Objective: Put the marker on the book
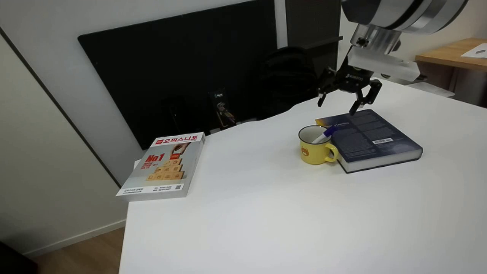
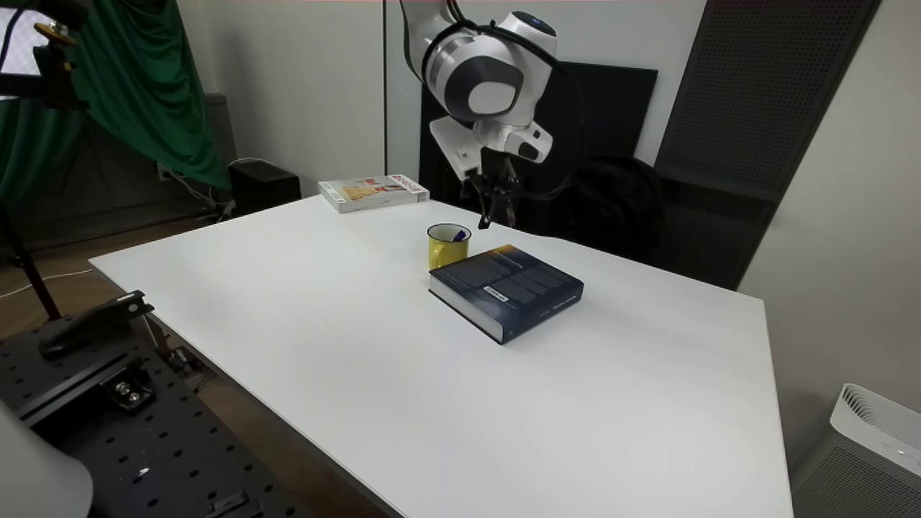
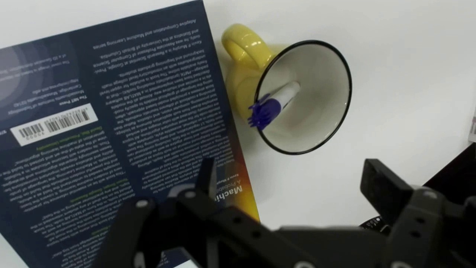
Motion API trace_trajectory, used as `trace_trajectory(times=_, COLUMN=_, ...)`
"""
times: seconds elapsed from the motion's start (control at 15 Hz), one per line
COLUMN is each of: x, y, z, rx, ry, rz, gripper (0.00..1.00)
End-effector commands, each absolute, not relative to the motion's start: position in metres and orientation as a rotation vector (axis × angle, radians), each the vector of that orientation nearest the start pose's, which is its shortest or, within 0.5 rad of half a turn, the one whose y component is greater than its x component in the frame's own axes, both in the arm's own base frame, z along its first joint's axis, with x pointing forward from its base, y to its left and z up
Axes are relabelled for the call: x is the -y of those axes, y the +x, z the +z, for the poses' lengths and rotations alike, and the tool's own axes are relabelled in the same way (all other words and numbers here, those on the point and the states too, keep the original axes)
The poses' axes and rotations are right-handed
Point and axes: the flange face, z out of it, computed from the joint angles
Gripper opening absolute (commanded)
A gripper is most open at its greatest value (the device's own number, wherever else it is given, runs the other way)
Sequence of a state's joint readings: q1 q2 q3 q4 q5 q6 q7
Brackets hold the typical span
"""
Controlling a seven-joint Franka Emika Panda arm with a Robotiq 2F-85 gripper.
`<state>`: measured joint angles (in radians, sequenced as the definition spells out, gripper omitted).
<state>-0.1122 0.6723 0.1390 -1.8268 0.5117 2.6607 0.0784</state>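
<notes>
The marker has a white body and a purple cap. It leans cap-up inside the yellow mug in both exterior views (image 1: 323, 136) (image 2: 459, 235) and in the wrist view (image 3: 275, 104). Its lower end is hidden in the exterior views. The thick navy book (image 1: 374, 133) (image 2: 507, 288) (image 3: 111, 111) lies flat, back cover up, close beside the mug; I cannot tell if they touch. My gripper (image 1: 337, 107) (image 2: 497, 223) (image 3: 290, 167) is open and empty, held above the table near the mug and the book's edge.
The yellow mug (image 1: 312, 153) (image 2: 446, 252) (image 3: 241, 89) stands upright, its handle towards the book. A white-and-red book (image 1: 167, 163) (image 2: 374, 191) lies at a table edge, away from the mug. Both stand on the white table (image 1: 247, 224) (image 2: 324, 302). A dark panel (image 1: 182, 68) stands behind.
</notes>
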Motion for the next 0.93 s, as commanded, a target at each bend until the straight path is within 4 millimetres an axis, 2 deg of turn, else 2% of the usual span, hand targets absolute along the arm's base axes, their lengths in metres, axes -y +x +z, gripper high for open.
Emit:
trace_trajectory(times=0.0, x=0.008, y=0.652, z=0.176, rx=-0.777, ry=-2.624, rz=-0.179, gripper=1.00)
trace_trajectory(times=0.47, x=0.009, y=0.637, z=0.160, rx=-0.761, ry=-2.602, rz=-0.151, gripper=1.00)
trace_trajectory(times=0.87, x=0.007, y=0.637, z=0.158, rx=-0.762, ry=-2.611, rz=-0.147, gripper=1.00)
